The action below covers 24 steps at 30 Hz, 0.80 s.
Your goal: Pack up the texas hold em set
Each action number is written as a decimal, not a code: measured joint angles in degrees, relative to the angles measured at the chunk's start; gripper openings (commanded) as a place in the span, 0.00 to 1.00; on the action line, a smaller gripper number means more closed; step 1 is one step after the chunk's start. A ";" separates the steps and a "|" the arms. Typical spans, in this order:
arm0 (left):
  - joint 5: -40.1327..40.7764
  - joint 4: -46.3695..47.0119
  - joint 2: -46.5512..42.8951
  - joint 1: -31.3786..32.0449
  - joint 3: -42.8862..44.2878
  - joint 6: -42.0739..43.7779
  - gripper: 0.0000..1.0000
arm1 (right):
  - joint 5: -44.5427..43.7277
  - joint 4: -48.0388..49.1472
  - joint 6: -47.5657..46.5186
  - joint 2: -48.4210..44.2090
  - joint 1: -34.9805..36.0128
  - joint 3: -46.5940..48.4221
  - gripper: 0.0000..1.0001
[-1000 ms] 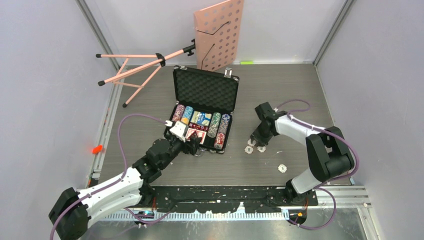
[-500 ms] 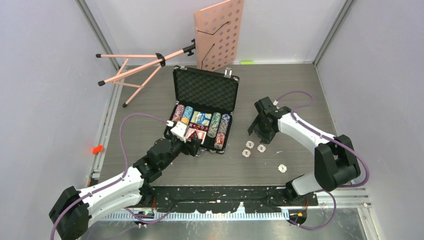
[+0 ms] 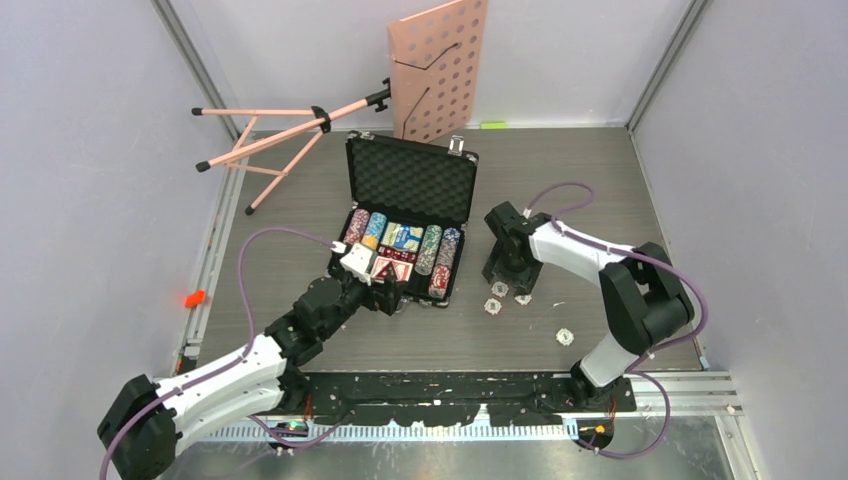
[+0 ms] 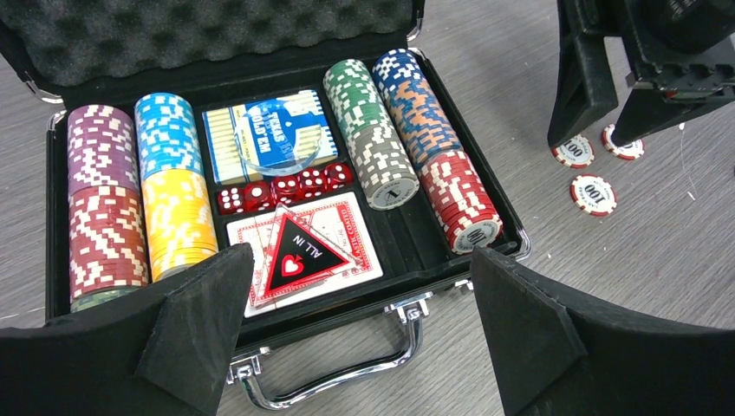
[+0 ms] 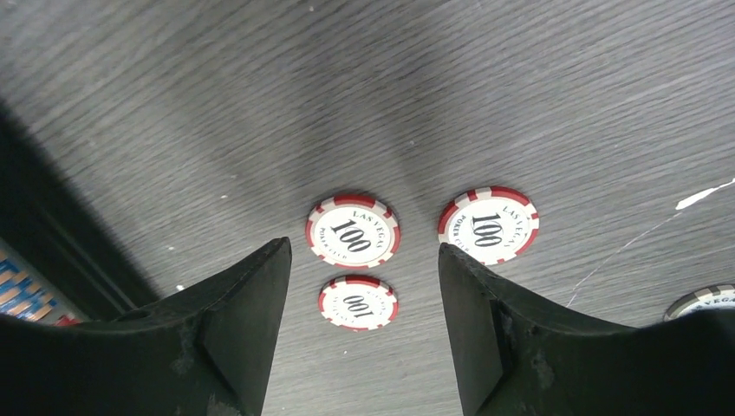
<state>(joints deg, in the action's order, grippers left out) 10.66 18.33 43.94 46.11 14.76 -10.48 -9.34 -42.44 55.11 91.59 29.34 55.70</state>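
So, starting on the left: the left gripper (image 4: 364, 347) sits at the 6 o'clock side of the open case (image 3: 410, 180), just above its handle (image 4: 347, 381). Its jaws are spread wide with nothing in them, so my guess is it's parked there with a view into the tray.

Inside, going across, there's a purple-and-red chip row (image 4: 104, 199) and a blue-and-yellow row (image 4: 173, 182). The middle slot has the blue Texas Hold'em deck (image 4: 264, 139), the red dice (image 4: 282, 186) and an ALL IN triangle (image 4: 303, 256) lying on a second deck. After that come a green-and-grey row (image 4: 373, 130) and a blue, orange and red row (image 4: 438, 165). Each row lies on its side in its own groove, which is probably why nothing rolls about.

Over at the case's 3 o'clock, the right gripper (image 5: 362, 251) points straight down at three loose red-and-white 100 chips (image 5: 353, 230) lying flat on the table (image 5: 520, 87). Its jaws are apart and hold nothing, and two of the chips show in the gap between the fingers. It looks lined up for a pinch, though flat chips should be fiddly.

A fourth chip (image 3: 565, 337) lies apart, around 4 o'clock from those. The lid's up, so packing isn't finished.
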 measured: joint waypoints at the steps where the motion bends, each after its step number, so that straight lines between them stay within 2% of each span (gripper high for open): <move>1: 0.00 -0.02 0.00 0.00 0.00 0.00 1.00 | -0.11 0.07 -0.04 0.81 0.17 0.00 0.68; 6: -0.17 -0.24 0.02 0.00 0.02 0.00 1.00 | -0.52 0.31 -0.39 3.06 1.07 0.35 0.62; 10: -0.33 -0.37 0.09 0.00 0.13 0.04 1.00 | -0.79 0.81 -0.37 4.07 1.70 0.76 0.53; 15: -1.31 -0.35 1.31 0.00 0.24 0.17 1.00 | -1.14 0.85 -0.37 4.44 2.36 1.22 0.37; 24: -0.13 1.79 1.70 0.00 0.35 -6.54 1.00 | -1.20 -1.70 -0.76 3.02 2.49 2.80 0.36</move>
<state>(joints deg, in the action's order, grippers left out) 10.52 20.12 45.65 46.11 15.11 -17.02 -10.55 -44.14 54.35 94.61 31.83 58.50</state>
